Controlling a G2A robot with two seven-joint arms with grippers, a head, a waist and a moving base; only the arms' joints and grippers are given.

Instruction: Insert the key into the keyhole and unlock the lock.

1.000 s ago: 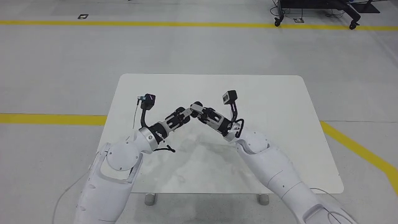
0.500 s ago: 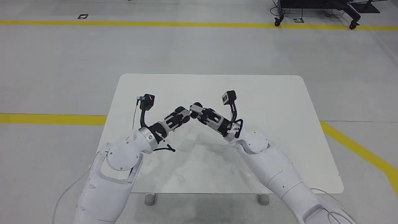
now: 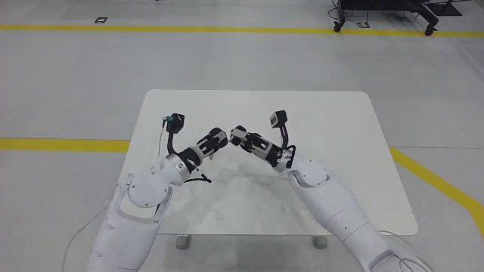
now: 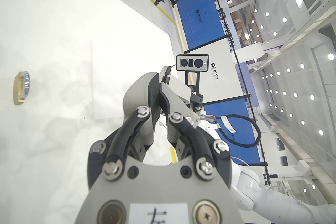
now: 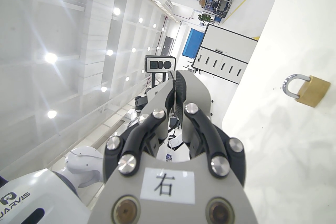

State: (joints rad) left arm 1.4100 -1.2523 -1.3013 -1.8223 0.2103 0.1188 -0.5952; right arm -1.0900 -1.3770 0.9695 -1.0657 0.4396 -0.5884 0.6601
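Your left gripper [image 3: 221, 135] points toward 2 o'clock and your right gripper [image 3: 234, 133] toward 10 o'clock. Their tips almost meet over mid-table [image 3: 333, 136]. Both are pinched narrow, and you cannot tell whether either holds the key. The lock [image 5: 307, 89] stands upright on the table, its shackle up.

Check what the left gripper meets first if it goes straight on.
Probably the right gripper: the left gripper points almost tip to tip at it, though depth is unclear. The padlock lies off that line.
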